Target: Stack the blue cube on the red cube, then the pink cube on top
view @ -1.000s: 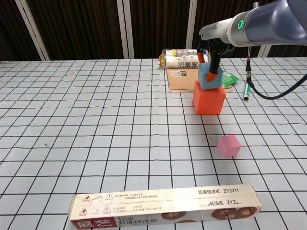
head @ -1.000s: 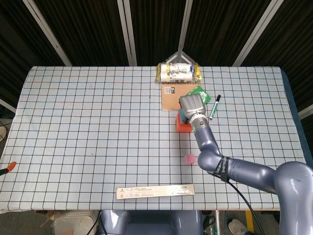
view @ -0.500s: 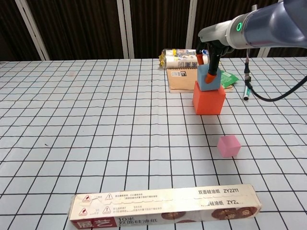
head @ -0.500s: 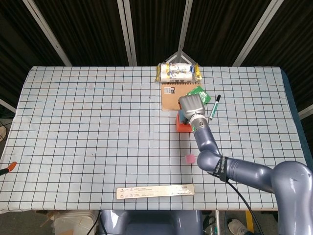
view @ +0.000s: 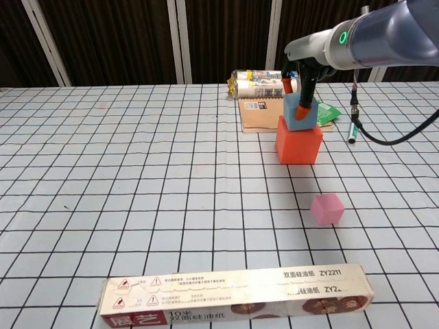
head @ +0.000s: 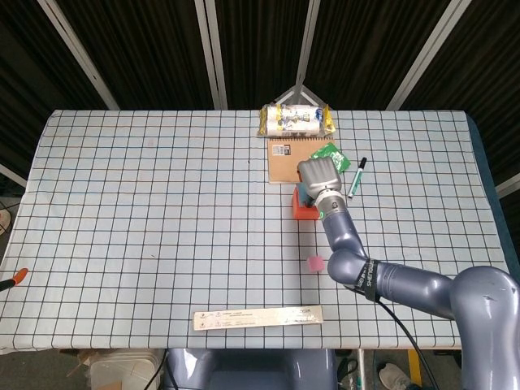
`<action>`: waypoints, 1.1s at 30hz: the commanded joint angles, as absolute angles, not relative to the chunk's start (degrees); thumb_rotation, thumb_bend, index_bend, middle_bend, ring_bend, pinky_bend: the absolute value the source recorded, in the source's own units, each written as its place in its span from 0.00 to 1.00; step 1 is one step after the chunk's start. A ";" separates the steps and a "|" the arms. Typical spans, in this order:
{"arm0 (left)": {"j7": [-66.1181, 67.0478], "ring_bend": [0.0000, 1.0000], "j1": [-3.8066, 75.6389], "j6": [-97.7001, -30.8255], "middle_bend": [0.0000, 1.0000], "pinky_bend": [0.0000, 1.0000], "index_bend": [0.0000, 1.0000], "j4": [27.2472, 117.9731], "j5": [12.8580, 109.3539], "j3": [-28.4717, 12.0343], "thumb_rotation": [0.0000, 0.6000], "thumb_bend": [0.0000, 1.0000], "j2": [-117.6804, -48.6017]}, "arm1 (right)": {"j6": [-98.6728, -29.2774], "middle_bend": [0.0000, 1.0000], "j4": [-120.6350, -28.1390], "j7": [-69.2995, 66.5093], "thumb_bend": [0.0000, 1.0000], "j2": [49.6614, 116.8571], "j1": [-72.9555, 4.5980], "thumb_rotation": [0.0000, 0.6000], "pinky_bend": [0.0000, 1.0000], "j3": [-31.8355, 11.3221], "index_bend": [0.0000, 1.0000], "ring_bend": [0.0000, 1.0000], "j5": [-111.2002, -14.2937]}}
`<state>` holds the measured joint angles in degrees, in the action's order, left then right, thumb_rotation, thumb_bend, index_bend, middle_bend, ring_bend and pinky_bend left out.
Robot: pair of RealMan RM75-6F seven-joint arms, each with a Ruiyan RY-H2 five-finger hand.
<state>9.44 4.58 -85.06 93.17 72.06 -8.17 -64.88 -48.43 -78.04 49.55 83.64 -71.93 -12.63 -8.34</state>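
The red cube [view: 298,145] [head: 305,212] stands right of the table's centre, just in front of a brown notebook. On top of it sits the blue cube [view: 299,115] [head: 300,195], pinched front and back by the orange-tipped fingers [view: 306,101] of my right hand [view: 304,83] [head: 318,174]. In the head view the hand covers most of the blue cube. The pink cube [view: 326,208] [head: 314,263] lies alone on the cloth, nearer to me and slightly right of the stack. My left hand shows only a fingertip, at the left edge of the head view.
A long flat cardboard box [view: 236,291] [head: 257,318] lies along the front edge. Behind the stack are the brown notebook [view: 258,115], a snack packet [head: 296,120], a green packet [head: 331,154] and a green pen [head: 356,177]. An orange-tipped finger of my left hand pokes in at the left edge.
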 commanded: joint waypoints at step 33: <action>9.60 0.00 4.60 -84.96 0.00 0.00 0.03 93.22 72.00 -8.14 1.00 0.16 -64.89 | -46.95 1.00 -76.55 48.22 0.38 84.20 -72.87 1.00 1.00 -10.74 0.56 1.00 -7.46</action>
